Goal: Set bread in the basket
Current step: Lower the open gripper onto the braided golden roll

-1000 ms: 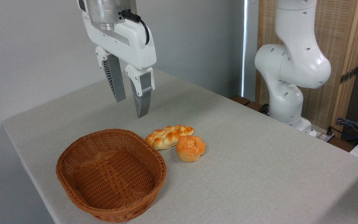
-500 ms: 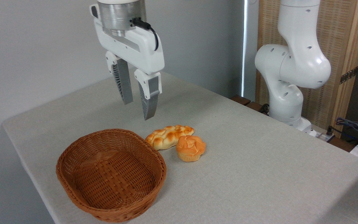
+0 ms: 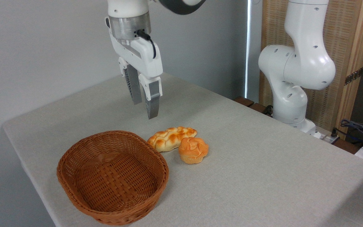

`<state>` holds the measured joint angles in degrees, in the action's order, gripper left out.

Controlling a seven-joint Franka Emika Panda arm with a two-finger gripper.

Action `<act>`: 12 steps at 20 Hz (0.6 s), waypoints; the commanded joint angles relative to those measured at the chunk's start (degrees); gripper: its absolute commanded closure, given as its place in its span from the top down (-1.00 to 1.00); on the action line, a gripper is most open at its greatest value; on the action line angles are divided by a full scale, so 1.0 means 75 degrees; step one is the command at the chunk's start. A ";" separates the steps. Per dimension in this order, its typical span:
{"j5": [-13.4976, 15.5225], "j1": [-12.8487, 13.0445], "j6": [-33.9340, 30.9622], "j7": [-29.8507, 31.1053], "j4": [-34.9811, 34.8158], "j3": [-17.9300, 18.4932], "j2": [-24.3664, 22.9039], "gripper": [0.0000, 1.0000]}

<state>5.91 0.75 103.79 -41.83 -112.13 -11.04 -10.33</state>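
The bread [image 3: 171,138], a long braided golden-brown loaf, lies on the grey table just right of the basket's far end. The basket [image 3: 83,192], oval brown wicker, stands empty near the table's front left. My gripper [image 3: 145,109] hangs in the air above and behind the loaf's left end, fingers pointing down. It is open with a wide gap between the fingers and nothing held.
A small round orange bun [image 3: 193,150] touches the loaf's right front side. The arm's white base [image 3: 290,82] stands at the table's far right edge. Cables [image 3: 361,129] lie off the table at the right. The table's edges run near the basket on the left and front.
The gripper has moved right and away from the camera, turning so its fingers appear closer together, and now hangs nearer above the loaf. The bread, bun and basket have not moved.
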 commanded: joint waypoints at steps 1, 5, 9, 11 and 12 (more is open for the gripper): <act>0.0161 -0.0030 0.0212 -0.0130 -0.0575 -0.0251 -0.0227 1.00; 0.0103 -0.0030 0.0597 -0.0200 -0.1172 -0.0309 -0.0380 1.00; 0.0103 -0.0030 0.1021 -0.0212 -0.1642 -0.0321 -0.0450 1.00; 0.0091 -0.0019 0.1138 -0.0235 -0.1806 -0.0321 -0.0415 1.00; 0.0091 -0.0007 0.1231 -0.0317 -0.1946 -0.0321 -0.0392 1.00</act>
<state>5.91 0.82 110.22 -42.17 -122.66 -13.38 -11.65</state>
